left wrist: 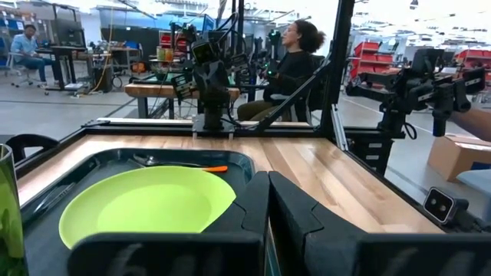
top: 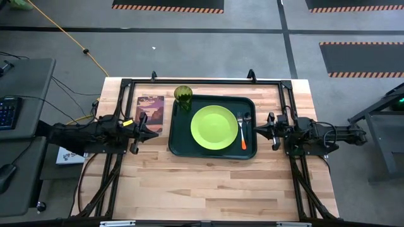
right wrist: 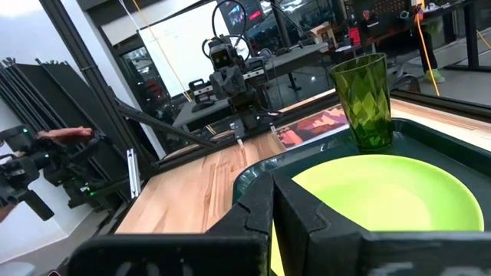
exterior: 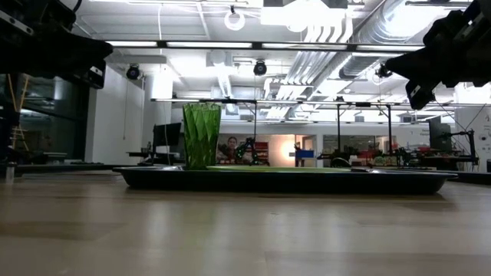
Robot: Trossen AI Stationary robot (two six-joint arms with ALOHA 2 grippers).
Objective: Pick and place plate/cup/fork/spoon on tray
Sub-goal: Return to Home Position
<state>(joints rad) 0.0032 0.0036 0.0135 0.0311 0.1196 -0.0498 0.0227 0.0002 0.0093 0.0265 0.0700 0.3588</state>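
The dark-green tray (top: 180, 142) lies mid-table. On it rest the lime-green plate (top: 214, 127), the cup (top: 184, 96) upright in its far-left corner, and the orange-handled fork (top: 243, 137) and the silver spoon (top: 248, 119) along its right side. My left gripper (top: 156, 133) hovers shut just left of the tray, pointing level at it. My right gripper (top: 255, 130) hovers shut over the tray's right rim, pointing level at the plate. Each wrist view shows its two fingers closed together with nothing between them (left wrist: 268, 207) (right wrist: 272, 207).
A picture card (top: 150, 112) lies flat on the wood under and beside my left gripper. A black frame (top: 202, 81) runs around the table's far and side edges. Bare wood (top: 208, 189) stretches from the tray to the near edge. People sit in the room beyond.
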